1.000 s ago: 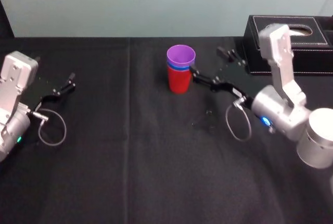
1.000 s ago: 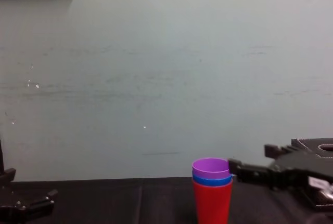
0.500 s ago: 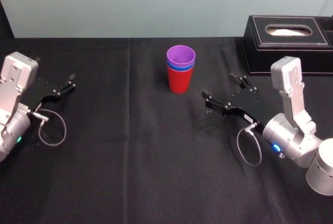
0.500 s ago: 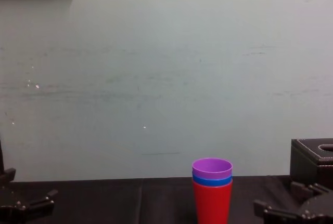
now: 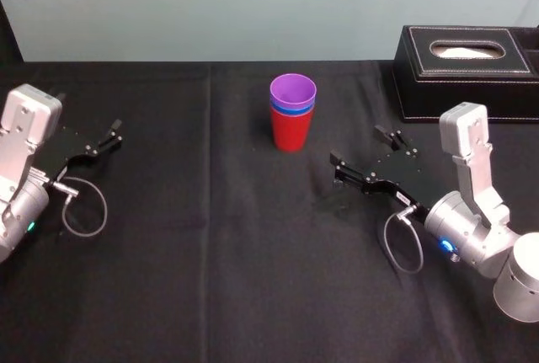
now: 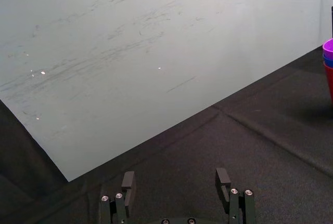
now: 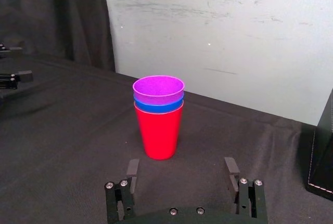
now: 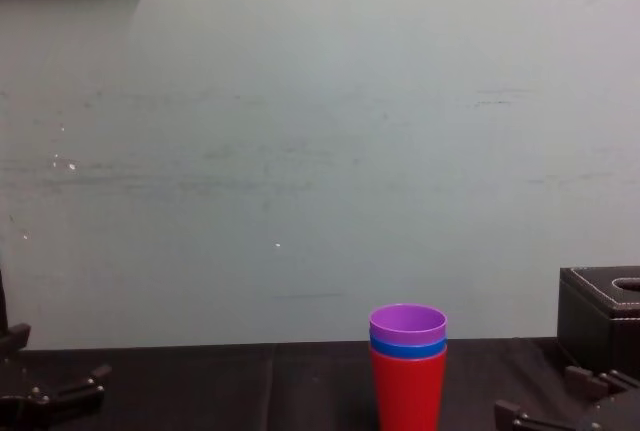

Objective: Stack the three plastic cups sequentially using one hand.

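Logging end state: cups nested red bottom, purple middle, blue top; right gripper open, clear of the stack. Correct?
The order is wrong. The red cup is at the bottom, but the blue cup is in the middle and the purple cup on top; the right wrist view shows it. The right gripper is open and clear of them. The left gripper rests open at the left.

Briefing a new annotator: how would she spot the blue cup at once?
On the black table, left of the black box, one stack of cups stands beyond the right end effector. The blue cup shows as a thin band between the red cup below and the purple cup on top.
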You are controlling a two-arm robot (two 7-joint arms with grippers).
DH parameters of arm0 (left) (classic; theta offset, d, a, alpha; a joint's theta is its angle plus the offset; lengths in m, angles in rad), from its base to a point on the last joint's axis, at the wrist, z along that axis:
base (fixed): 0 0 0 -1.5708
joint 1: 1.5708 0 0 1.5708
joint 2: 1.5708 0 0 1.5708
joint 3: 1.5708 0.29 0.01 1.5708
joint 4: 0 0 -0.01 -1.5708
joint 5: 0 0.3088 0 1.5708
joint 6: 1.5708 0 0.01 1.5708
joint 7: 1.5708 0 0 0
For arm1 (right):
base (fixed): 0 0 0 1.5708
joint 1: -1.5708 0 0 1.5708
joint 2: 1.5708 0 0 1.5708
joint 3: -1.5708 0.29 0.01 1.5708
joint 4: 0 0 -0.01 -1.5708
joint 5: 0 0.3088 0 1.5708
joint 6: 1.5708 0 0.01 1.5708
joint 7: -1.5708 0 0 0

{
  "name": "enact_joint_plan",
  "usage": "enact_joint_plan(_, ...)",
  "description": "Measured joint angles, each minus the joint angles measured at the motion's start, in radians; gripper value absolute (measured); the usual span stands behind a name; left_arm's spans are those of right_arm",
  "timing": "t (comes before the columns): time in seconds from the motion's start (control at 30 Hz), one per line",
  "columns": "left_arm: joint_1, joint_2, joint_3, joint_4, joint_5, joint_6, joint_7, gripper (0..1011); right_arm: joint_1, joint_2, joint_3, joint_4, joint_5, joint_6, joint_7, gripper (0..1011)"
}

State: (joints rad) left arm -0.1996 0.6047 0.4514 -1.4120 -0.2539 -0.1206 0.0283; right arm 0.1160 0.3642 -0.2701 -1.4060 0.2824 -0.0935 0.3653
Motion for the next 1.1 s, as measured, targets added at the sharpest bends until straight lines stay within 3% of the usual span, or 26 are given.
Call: enact_joint_plan(1.1,0.000,0.000,0.000,0.000,0.000,0.000,0.000,1005,0.001,0.002,-0.002,-0.010,-0.001,0.010,-0.003,1003)
